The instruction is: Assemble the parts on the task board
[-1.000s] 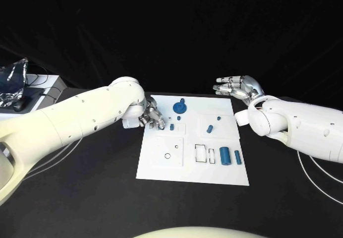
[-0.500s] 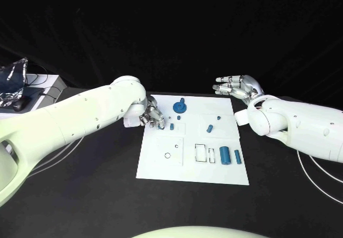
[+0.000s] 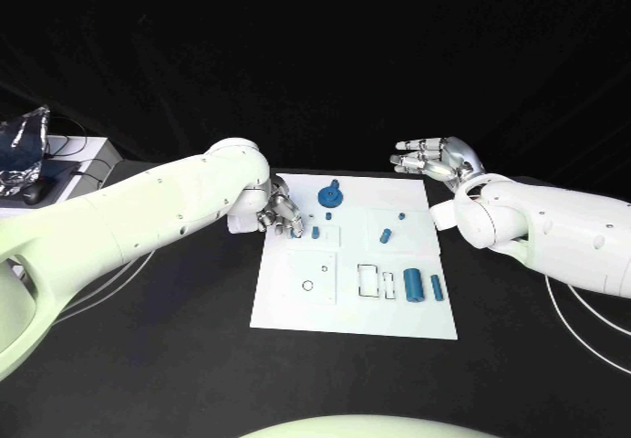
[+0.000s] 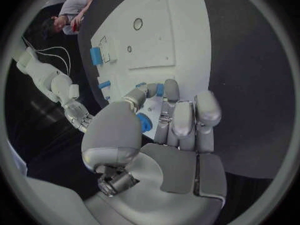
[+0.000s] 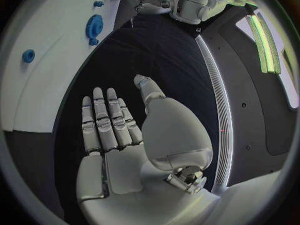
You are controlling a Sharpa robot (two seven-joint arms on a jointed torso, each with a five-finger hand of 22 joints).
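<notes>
Blue parts [image 3: 413,285] lie loose across the white task board [image 3: 355,319], and the left hand [image 3: 280,213], fingers curled at its left edge around a small peg [image 3: 315,233], already pinches it, while the right hand [image 3: 438,161] hangs spread beyond the far right corner.

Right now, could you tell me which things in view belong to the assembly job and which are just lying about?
Belong to the job:
task board
blue gear
large blue cylinder
small blue pegs
left hand, at the board's edge
right hand, holding nothing

Lying about:
crumpled foil bag
white box
cables
</notes>
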